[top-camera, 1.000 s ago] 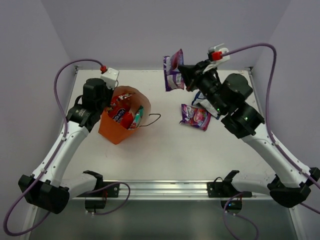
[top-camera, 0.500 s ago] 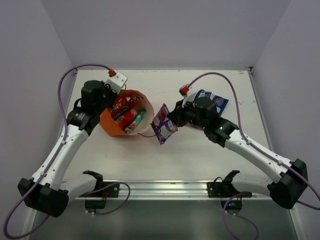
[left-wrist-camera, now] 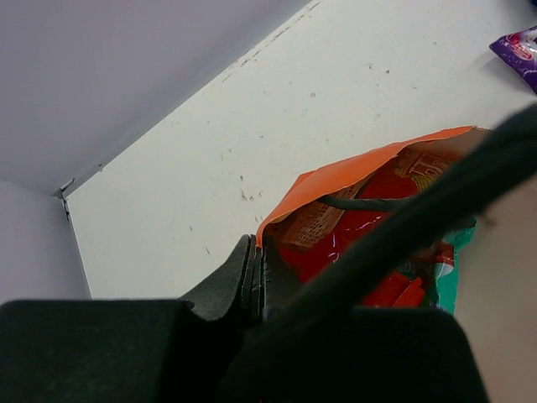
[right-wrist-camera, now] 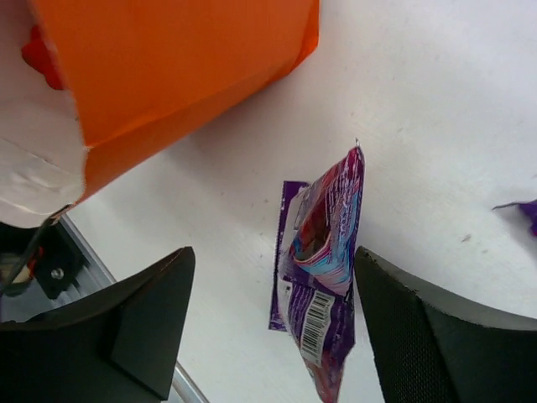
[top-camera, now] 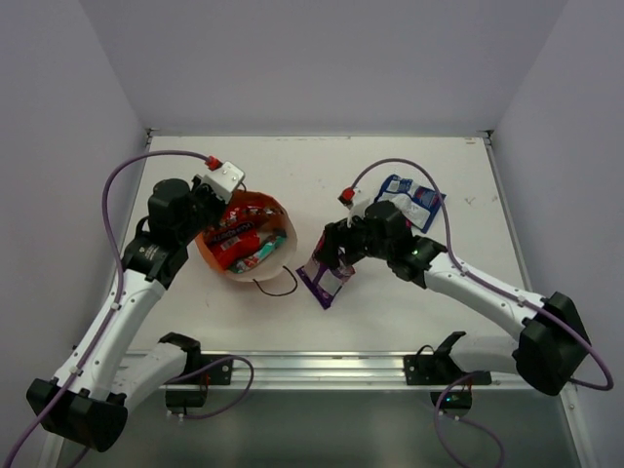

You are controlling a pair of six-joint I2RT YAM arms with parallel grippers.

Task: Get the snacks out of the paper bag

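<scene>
Fingers of the left gripper [top-camera: 208,214] are pressed tight together on the back rim of the paper bag [top-camera: 213,258], which sits at the left of the table [top-camera: 409,322]. The bag is orange outside and pale cream inside, tipped so that its wide mouth gapes up toward the overhead view. Inside it the snacks [top-camera: 239,239] are heaped together: glossy red packets mostly, with a green one at the near side. A thin dark cord handle [top-camera: 283,288] loops out from the bag's near edge onto the tabletop.

Just to the right of the bag is a purple packet [top-camera: 325,278], shiny foil with a barcode at one end, out of the bag and in the air above the table. The right gripper [right-wrist-camera: 273,302] hangs over it with its jaws spread wide; the packet shows between them and touches neither.

Farther right and toward the back lies a blue-and-white packet [top-camera: 409,200], well apart from the bag.
</scene>
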